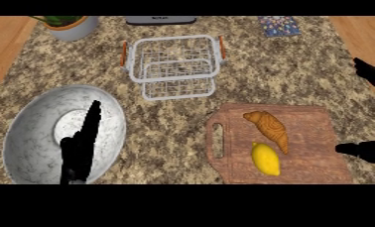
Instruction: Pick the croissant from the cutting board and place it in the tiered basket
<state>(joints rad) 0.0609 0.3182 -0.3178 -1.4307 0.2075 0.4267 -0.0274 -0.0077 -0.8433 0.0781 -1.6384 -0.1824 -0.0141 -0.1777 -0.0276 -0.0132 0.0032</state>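
The reach is in hand: the croissant (267, 128) lies untouched on the cutting board (315, 137), lower right. The right hand (357, 149) pokes in at the right edge, fingers spread wide. The left hand (79, 151) rests straight-fingered, lower left. Next the right hand must close round the croissant, then lift it towards the basket (176, 63), upper centre.

I see the cutting board (307, 122) at my near right. The croissant (268, 129) lies on it, with the lemon (265, 159) just nearer me. The basket (176, 65) stands behind the board's left end, the plate (29, 137) lies well to its left, and the plant pot (72, 27) is far behind-left.
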